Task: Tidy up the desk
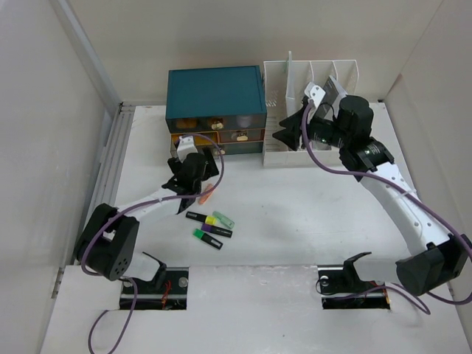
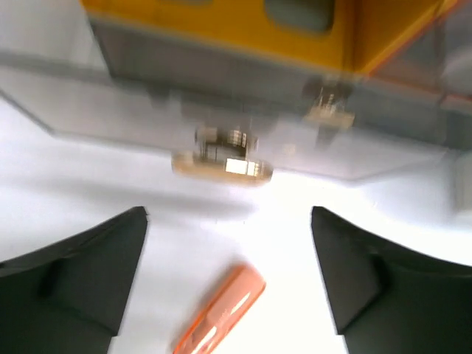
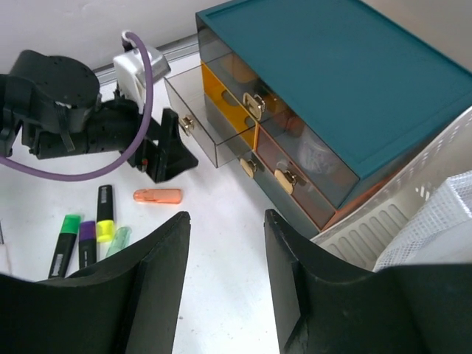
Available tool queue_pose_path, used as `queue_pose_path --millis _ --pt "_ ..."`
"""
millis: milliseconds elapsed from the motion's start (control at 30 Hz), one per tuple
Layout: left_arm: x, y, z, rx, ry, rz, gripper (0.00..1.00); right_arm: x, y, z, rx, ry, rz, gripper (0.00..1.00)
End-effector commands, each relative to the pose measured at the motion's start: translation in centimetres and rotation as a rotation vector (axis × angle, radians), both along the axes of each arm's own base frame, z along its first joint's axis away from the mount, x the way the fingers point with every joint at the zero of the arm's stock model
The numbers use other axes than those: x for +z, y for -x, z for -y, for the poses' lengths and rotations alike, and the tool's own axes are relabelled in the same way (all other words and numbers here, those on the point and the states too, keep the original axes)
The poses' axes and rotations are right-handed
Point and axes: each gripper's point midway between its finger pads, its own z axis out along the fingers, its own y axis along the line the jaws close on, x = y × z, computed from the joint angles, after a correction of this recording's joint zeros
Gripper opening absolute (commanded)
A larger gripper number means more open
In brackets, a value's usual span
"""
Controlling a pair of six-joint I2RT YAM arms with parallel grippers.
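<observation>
The white desk (image 1: 295, 214) carries an orange highlighter and several others (image 1: 209, 226) left of centre. My left gripper (image 1: 193, 177) hangs in front of the teal drawer box (image 1: 214, 88). In the left wrist view the left gripper (image 2: 228, 214) is open. The orange highlighter (image 2: 221, 317) lies loose on the desk between its fingers, and a drawer with a gold knob (image 2: 221, 164) is just ahead. My right gripper (image 1: 282, 137) hovers by the front of the white file rack (image 1: 310, 74). The right gripper (image 3: 227, 217) is open over bare desk.
One smoky lower drawer (image 3: 199, 122) of the teal box (image 3: 332, 66) stands pulled out a little. Green, purple and yellow highlighters (image 3: 87, 240) lie beside the orange one. The rack's slotted wall (image 3: 398, 221) is at the right. Two cut-outs (image 1: 155, 291) sit at the desk's front.
</observation>
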Motion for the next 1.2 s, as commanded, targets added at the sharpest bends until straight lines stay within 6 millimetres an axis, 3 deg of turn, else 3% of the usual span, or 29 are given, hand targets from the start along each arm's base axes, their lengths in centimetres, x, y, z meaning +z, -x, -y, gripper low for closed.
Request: queue_pose_path --millis 0,33,67,133,200,300,333,400,433,467,500,567,600,700,733,800,833,867,967,1067,1100,1167 --pt "-1.4 1.4 0.3 -0.008 0.006 -0.068 0.94 2.0 1.0 -0.2 0.054 -0.028 0.084 0.51" --pt "-0.6 1.2 0.2 0.001 0.007 -0.055 0.99 1.4 0.9 -0.1 0.055 -0.015 0.088 0.53" --pt "-0.8 1.3 0.2 0.001 0.003 -0.063 0.99 1.4 1.2 -0.3 0.078 -0.011 0.099 0.58" --pt "1.5 1.4 1.1 -0.023 0.026 -0.022 0.99 0.0 2.0 -0.7 0.152 0.028 0.124 0.62" --pt "2.4 2.0 1.4 -0.032 0.035 -0.025 0.99 -1.3 3.1 -1.4 0.259 0.052 0.123 0.68" --pt "5.8 3.3 2.8 -0.081 0.097 0.021 0.99 -5.4 4.7 -3.0 0.419 0.183 0.113 0.70" --pt "6.0 4.1 2.9 -0.099 0.096 0.009 0.99 -7.0 5.8 -4.3 0.464 0.236 0.107 0.70" --pt "9.9 5.1 3.2 -0.137 0.156 0.081 0.99 -10.1 7.1 -5.6 0.514 0.329 0.104 0.70" --pt "10.5 5.6 2.8 -0.141 0.153 0.091 0.99 -11.7 7.9 -7.0 0.520 0.382 0.111 0.68" --pt "13.2 6.3 2.6 -0.172 0.167 0.152 0.99 -12.2 8.2 -7.9 0.523 0.393 0.139 0.64" --pt "15.1 6.6 2.4 -0.193 0.170 0.192 0.99 -14.6 8.8 -8.4 0.539 0.430 0.106 0.57" --pt "17.8 7.3 1.4 -0.202 0.135 0.256 0.99 -16.3 10.3 -9.9 0.577 0.461 0.096 0.51" --pt "20.2 7.8 0.2 -0.186 0.122 0.314 0.99 -17.1 10.6 -10.5 0.585 0.472 0.097 0.51" --pt "22.8 8.5 -4.2 -0.063 0.015 0.403 0.99 -18.8 10.5 -12.4 0.577 0.509 0.117 0.47" --pt "22.9 8.8 -5.1 -0.034 -0.010 0.410 0.99 -18.5 9.8 -13.0 0.551 0.524 0.143 0.47" --pt "22.9 9.5 -7.7 0.079 -0.046 0.439 0.99 -20.2 8.4 -14.0 0.510 0.598 0.148 0.47" --pt "22.3 10.3 -8.7 0.115 -0.040 0.456 0.99 -19.6 7.8 -14.7 0.526 0.616 0.176 0.47" --pt "21.8 10.7 -9.8 0.166 -0.045 0.461 0.96 -21.7 7.3 -15.2 0.549 0.656 0.148 0.44" --pt "21.7 12.4 -11.2 0.206 0.009 0.513 0.93 -23.3 6.2 -17.0 0.616 0.721 0.175 0.42" --pt "22.4 13.8 -13.2 0.282 0.039 0.560 0.86 -23.0 4.8 -18.4 0.620 0.726 0.237 0.42" --pt "22.7 14.2 -13.9 0.318 0.051 0.577 0.85 -23.8 4.8 -19.1 0.644 0.738 0.252 0.42" --pt "23.4 15.0 -14.5 0.337 0.085 0.607 0.83 -24.8 4.5 -19.1 0.674 0.788 0.236 0.42"
